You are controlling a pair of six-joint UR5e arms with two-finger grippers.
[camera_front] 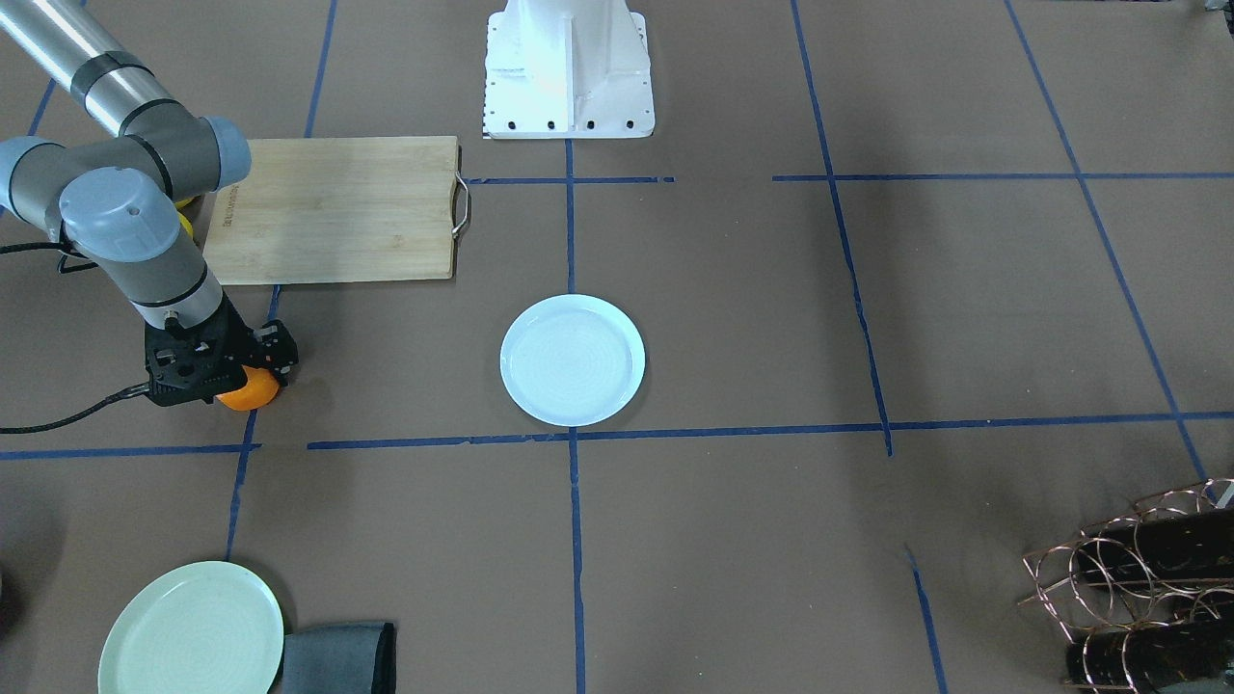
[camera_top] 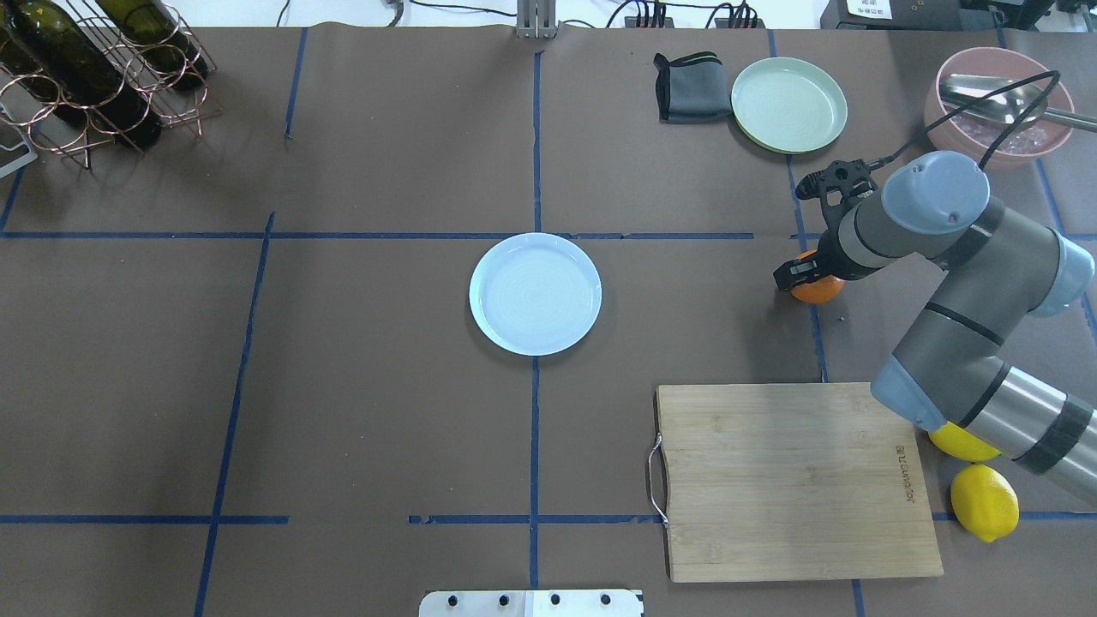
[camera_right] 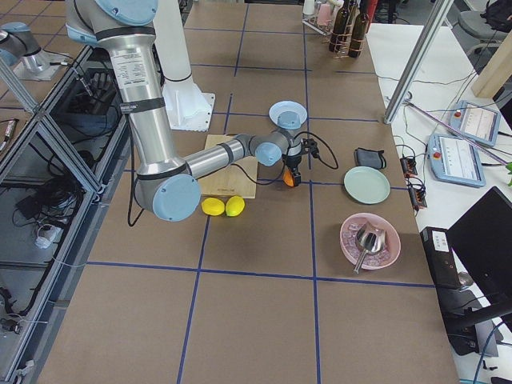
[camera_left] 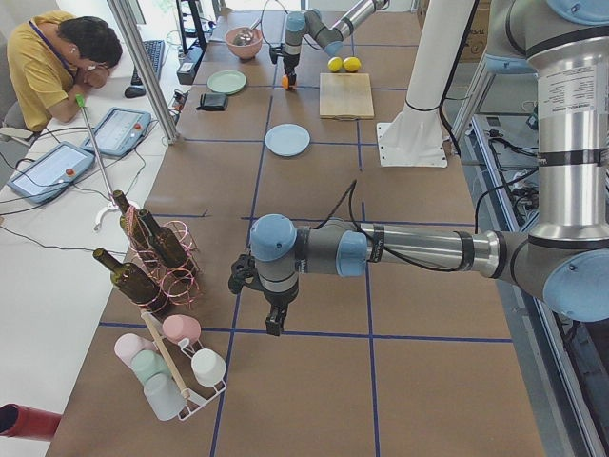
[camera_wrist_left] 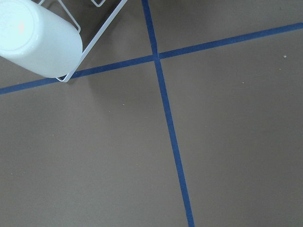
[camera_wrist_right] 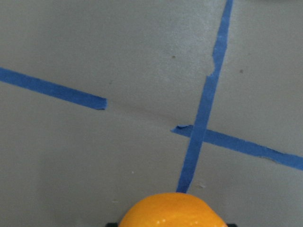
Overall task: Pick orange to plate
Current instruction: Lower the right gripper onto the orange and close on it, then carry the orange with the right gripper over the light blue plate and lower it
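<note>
Grasping step: right claw (camera_front: 243,379) is closing around the orange (camera_front: 247,395) at the bench (camera_front: 733,318); next, lift toward the plate (camera_front: 573,360), well apart.

Open brown tabletop (camera_top: 686,291) runs between the orange (camera_top: 818,290) and the white plate (camera_top: 535,294), so we have a straight lane. The cutting board (camera_top: 797,480) and mint-green plate (camera_top: 788,104) flank it.

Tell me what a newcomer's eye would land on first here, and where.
The bright orange stands out on the robot's right of the table, with the right gripper down over it; whether the grip has closed is unclear. The white plate sits empty at the centre, apart from it. Two yellow lemons lie beside the wooden cutting board, nearer the robot.
</note>
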